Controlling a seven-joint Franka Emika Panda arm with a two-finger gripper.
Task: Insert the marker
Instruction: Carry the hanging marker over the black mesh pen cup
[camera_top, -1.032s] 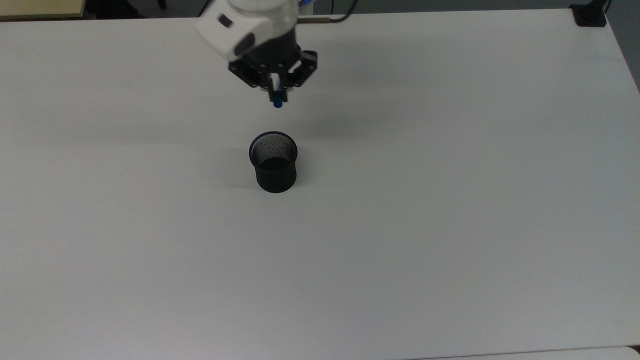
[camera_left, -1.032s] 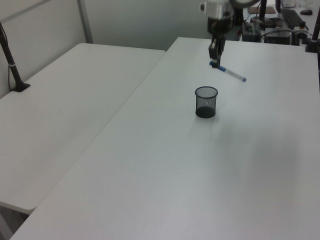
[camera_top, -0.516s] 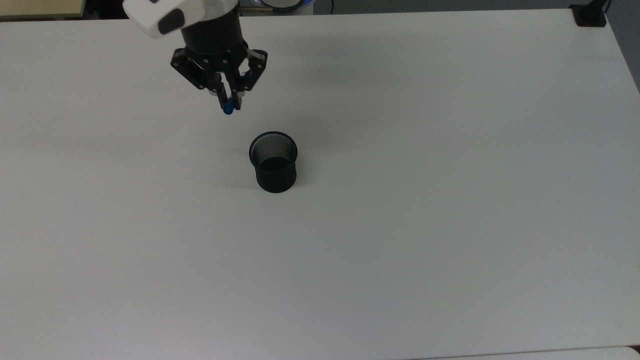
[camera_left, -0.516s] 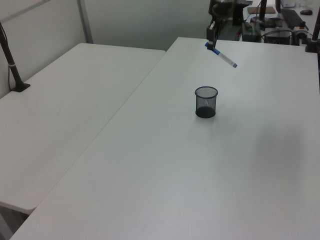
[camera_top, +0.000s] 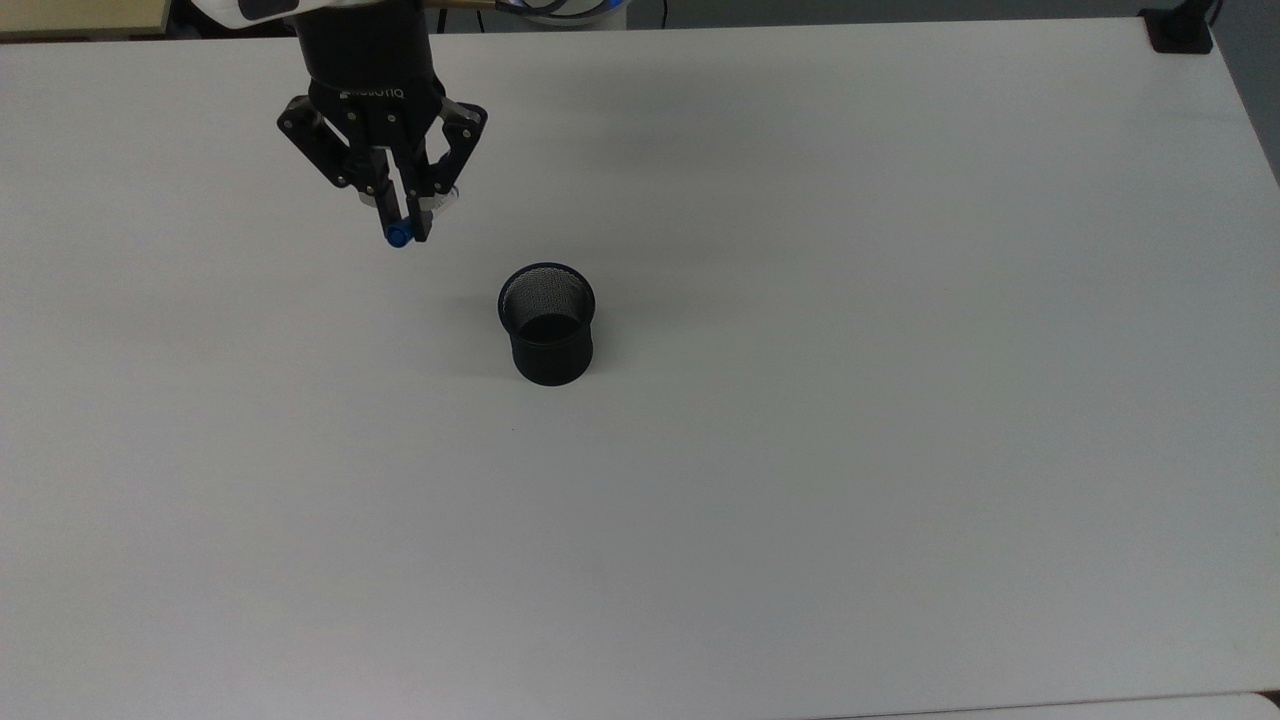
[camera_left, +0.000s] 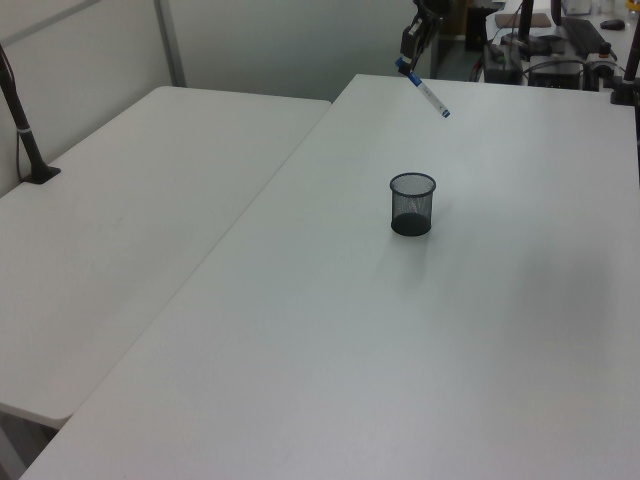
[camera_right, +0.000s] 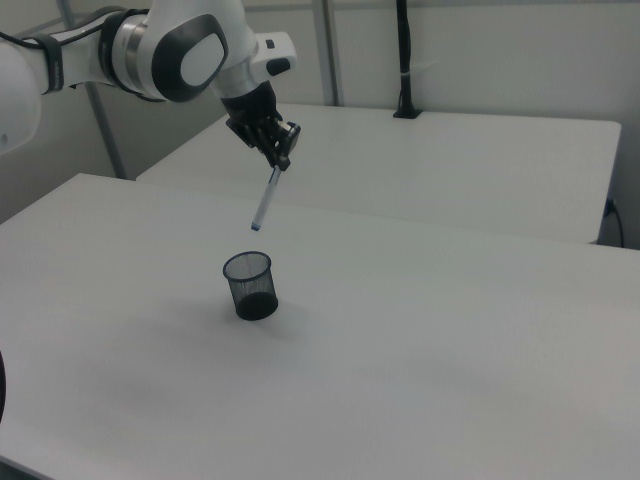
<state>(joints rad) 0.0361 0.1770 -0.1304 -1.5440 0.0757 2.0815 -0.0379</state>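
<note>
Marker (camera_right: 265, 201) slim, white-barrelled, clamped in gripper (camera_right: 281, 160); round mesh cup (camera_right: 250, 285) below.

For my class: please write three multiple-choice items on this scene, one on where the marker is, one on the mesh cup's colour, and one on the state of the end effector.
1. Where is the marker?
A. in the cup
B. in the air, held by its cap end
C. flat on the table

2. What colour is the mesh cup?
A. black
B. red
C. white

3. The end effector is:
A. open, empty
B. shut on the marker
C. resting on the table

Key: 1 B, it hangs tilted above the table; 2 A, dark mesh all round; 3 B, the blue cap sits between the fingers.
</note>
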